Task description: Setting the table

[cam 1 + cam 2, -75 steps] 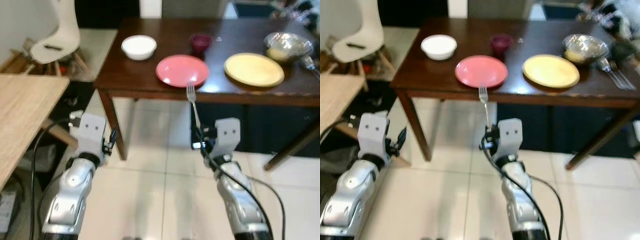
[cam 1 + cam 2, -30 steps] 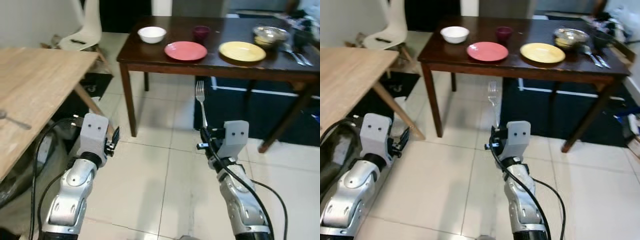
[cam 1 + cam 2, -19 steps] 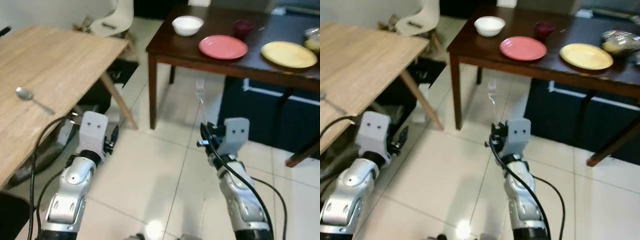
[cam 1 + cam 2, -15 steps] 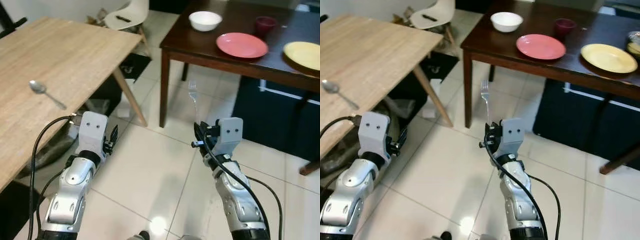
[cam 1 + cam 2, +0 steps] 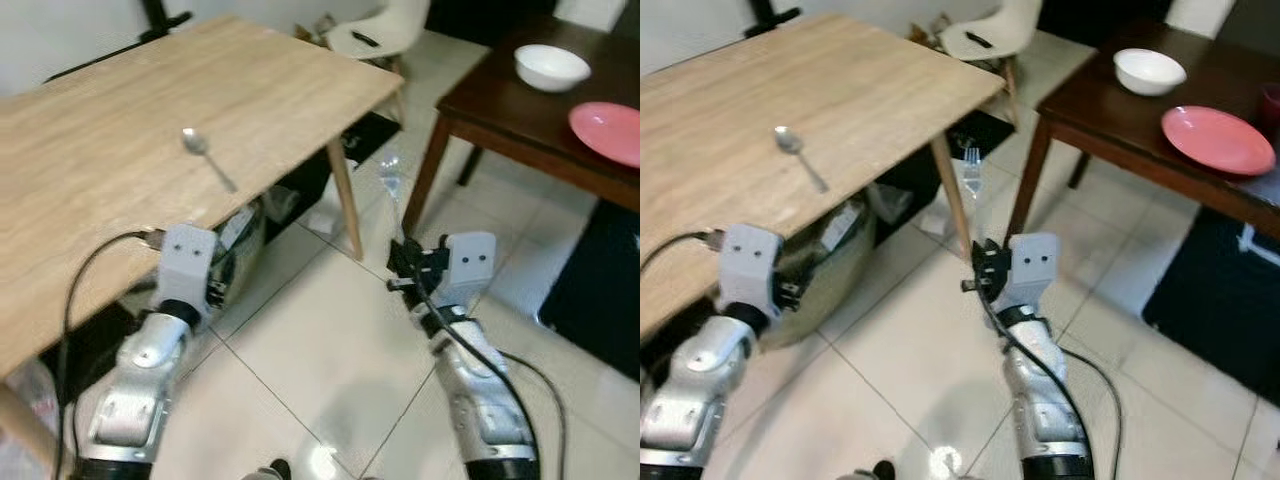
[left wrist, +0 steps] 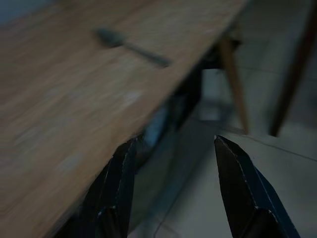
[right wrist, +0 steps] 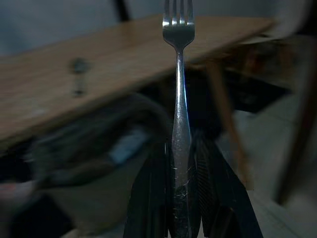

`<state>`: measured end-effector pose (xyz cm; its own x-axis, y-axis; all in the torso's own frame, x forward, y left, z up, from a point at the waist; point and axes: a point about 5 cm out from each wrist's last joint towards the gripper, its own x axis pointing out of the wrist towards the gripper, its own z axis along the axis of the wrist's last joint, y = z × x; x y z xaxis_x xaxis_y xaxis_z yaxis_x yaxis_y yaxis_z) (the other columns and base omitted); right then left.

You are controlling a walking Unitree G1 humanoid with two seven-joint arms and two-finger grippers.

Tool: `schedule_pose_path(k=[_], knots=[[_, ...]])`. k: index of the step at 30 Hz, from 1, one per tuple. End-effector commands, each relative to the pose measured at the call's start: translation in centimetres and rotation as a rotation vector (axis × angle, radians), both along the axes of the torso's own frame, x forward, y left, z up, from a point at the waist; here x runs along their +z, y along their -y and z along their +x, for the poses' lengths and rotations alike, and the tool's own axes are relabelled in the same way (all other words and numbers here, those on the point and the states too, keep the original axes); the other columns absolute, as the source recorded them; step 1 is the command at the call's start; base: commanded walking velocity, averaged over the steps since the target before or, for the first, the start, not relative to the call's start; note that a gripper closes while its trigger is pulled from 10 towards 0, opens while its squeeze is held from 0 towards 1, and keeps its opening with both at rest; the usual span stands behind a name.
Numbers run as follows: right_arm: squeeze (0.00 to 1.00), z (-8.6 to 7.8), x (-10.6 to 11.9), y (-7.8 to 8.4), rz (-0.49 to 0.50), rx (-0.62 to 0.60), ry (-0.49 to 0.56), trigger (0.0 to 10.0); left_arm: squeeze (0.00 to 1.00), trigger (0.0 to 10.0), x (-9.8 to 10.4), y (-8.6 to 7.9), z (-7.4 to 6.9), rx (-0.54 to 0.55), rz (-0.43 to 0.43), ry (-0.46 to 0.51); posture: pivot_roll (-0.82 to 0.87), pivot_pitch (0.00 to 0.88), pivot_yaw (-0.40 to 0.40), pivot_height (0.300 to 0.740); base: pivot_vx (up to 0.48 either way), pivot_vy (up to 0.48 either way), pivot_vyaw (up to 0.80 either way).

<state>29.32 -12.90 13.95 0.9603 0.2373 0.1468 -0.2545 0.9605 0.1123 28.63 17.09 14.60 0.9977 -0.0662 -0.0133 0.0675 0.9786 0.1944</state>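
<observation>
My right gripper [image 5: 981,262] is shut on the handle of a silver fork [image 5: 973,176], which is held about level with its tines forward over the tiled floor. The fork [image 7: 180,99] runs straight up between the shut fingers in the right wrist view. A silver spoon [image 5: 208,158] lies on the light wooden table [image 5: 100,190] to my left. My left gripper [image 6: 176,144] is open and holds nothing, low beside that table's edge. On the dark table [image 5: 1090,110] at the right are a white bowl [image 5: 1150,70] and a pink plate [image 5: 1217,140].
A slanted wooden table leg [image 5: 345,210] stands just behind the fork. A shiny grey bundle [image 5: 830,265] lies under the wooden table. A white chair [image 5: 380,35] stands at the back between the two tables. Tiled floor [image 5: 300,370] lies under the arms.
The whole view has swung left: the wooden table and spoon now sit closer and more central, the dark table has slid to the right edge. The fork stays gripped about level.
</observation>
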Motion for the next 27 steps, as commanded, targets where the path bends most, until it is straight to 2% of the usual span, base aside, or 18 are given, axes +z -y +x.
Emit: schedule_pose_path(k=[1,3,5,7,8,11,13,18,20,27], knots=[[0.00,-0.1,0.6,0.1,0.002,0.005,0.031,10.0,0.00,10.0,1.0,-0.6,0.2,0.031,0.024,0.057,-0.08,0.000,0.067,0.740,0.000,0.000,0.78],[0.00,-0.1,0.8,0.1,0.000,0.007,0.039,10.0,0.00,10.0,1.6,-0.8,0.3,0.039,0.036,0.083,-0.08,0.000,0.067,0.740,0.000,0.000,0.78],[0.00,0.1,2.4,0.1,0.001,0.019,0.092,10.0,0.00,10.0,4.5,-2.2,0.5,0.085,0.064,0.198,-0.07,0.000,0.064,0.740,0.000,0.000,0.78],[0.00,0.2,3.3,0.0,0.005,0.029,0.121,10.0,0.00,10.0,6.3,-3.5,0.6,0.127,0.075,0.251,-0.07,0.000,0.063,0.740,0.000,0.000,0.78],[0.00,0.2,3.3,0.0,0.005,0.029,0.121,10.0,0.00,10.0,6.3,-3.5,0.6,0.127,0.075,0.251,-0.07,0.000,0.063,0.740,0.000,0.000,0.78],[0.00,0.5,4.6,-0.2,0.017,0.040,0.157,10.0,0.00,10.0,8.5,-5.3,0.6,0.184,0.087,0.302,-0.05,0.000,0.057,0.740,0.000,0.000,0.78],[0.00,0.6,5.2,-0.3,0.030,0.045,0.174,10.0,0.00,10.0,9.2,-6.1,0.5,0.212,0.083,0.306,-0.05,0.000,0.057,0.740,0.000,0.000,0.77],[0.00,0.8,5.6,-0.4,0.056,0.049,0.183,10.0,0.00,10.0,9.3,-6.6,0.5,0.233,0.061,0.293,-0.03,0.000,0.055,0.740,0.000,0.000,0.77],[0.00,0.9,5.6,-0.4,0.070,0.048,0.177,10.0,0.00,10.0,8.5,-6.1,0.4,0.224,0.060,0.262,-0.03,0.000,0.055,0.740,0.000,0.000,0.77],[0.00,0.8,5.2,-0.3,0.083,0.042,0.153,10.0,0.00,10.0,7.8,-5.4,0.5,0.211,0.052,0.232,-0.04,0.004,0.055,0.740,0.000,0.000,0.77]])
